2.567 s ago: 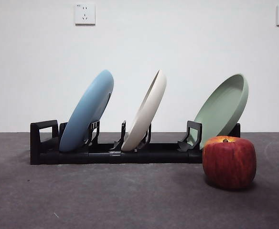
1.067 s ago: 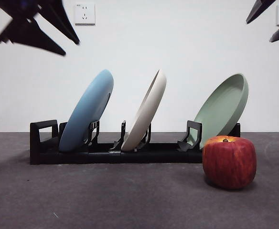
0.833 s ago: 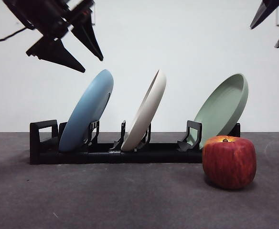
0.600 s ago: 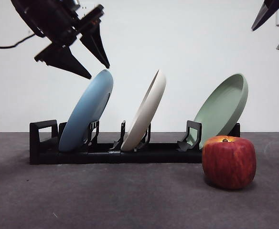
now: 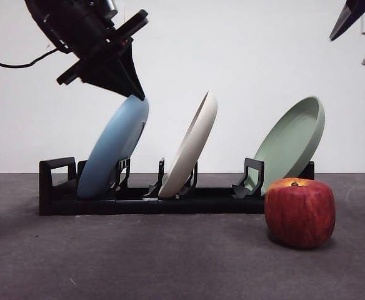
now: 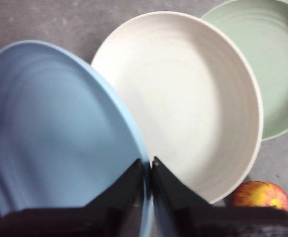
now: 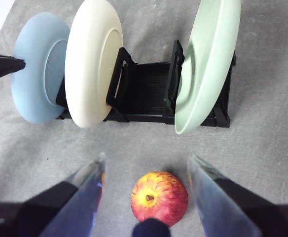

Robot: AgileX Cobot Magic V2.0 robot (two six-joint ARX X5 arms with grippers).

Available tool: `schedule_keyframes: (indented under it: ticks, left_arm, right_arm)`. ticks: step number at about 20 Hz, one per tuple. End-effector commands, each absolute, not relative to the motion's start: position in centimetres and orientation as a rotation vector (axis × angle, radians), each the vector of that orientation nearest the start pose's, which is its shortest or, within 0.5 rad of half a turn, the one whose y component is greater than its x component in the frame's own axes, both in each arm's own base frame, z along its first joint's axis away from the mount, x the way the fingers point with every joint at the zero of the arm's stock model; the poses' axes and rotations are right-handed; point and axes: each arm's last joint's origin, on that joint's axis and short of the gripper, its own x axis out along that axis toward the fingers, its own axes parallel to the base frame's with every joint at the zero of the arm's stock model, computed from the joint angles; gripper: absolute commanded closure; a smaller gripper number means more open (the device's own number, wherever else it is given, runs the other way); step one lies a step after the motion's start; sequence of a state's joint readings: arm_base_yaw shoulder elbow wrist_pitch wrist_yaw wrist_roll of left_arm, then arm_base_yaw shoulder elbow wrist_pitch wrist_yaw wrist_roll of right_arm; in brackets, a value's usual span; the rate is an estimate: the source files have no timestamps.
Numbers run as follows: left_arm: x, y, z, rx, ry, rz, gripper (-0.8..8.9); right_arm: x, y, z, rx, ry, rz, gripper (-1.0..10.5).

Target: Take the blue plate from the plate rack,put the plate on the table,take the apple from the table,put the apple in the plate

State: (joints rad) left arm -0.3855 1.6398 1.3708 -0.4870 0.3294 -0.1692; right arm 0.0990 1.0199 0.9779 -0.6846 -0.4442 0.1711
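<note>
The blue plate [image 5: 114,147] stands tilted in the end slot of the black plate rack [image 5: 139,200], next to the rack's handle-like end. The left gripper [image 6: 147,168] is at the plate's top edge: in the left wrist view its two black fingers [image 6: 122,185] straddle the rim, one on each face, closed on it with only the rim's thickness between them. In the front view its dark tip meets the top of the plate. A cream-white plate [image 5: 190,147] and a pale green plate [image 5: 292,140] lean in the other slots. The apple [image 5: 300,212] sits on the dark grey worktop [image 5: 139,262] in front of the green plate. The right gripper [image 7: 146,170] hangs above the apple, spread wide, gripping nothing.
</note>
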Motion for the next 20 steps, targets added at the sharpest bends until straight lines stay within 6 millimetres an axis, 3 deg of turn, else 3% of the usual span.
schedule_keyframes:
  ticks: [1, 5, 9, 11, 14, 17, 20]
  left_arm:
    - [33.2, -14.4, 29.3, -0.114, 0.808, -0.609, 8.21]
    - [33.3, -14.5, 31.3, -0.116, 0.789, -0.620, 8.21]
    - [32.0, -15.0, 36.5, -0.049, 0.724, -0.668, 8.21]
    - [30.2, -15.1, 39.5, 0.002, 0.694, -0.708, 8.21]
    - [25.8, -15.1, 43.0, 0.070, 0.634, -0.778, 8.21]
    - [21.3, -14.6, 44.8, 0.151, 0.626, -0.770, 8.21]
    - [17.7, -14.5, 45.3, 0.237, 0.662, -0.756, 8.21]
  right_arm:
    - [19.7, 3.2, 31.6, 0.278, 0.765, 0.459, 6.6]
    - [19.7, 3.2, 31.6, 0.278, 0.765, 0.459, 6.6]
    - [19.7, 3.2, 31.6, 0.278, 0.766, 0.459, 6.6]
    - [19.7, 3.2, 31.6, 0.279, 0.772, 0.458, 6.6]
    - [19.7, 3.2, 31.5, 0.279, 0.772, 0.458, 6.6]
    - [19.7, 3.2, 31.5, 0.277, 0.772, 0.453, 6.6]
    - [19.7, 3.2, 31.5, 0.277, 0.772, 0.453, 6.6]
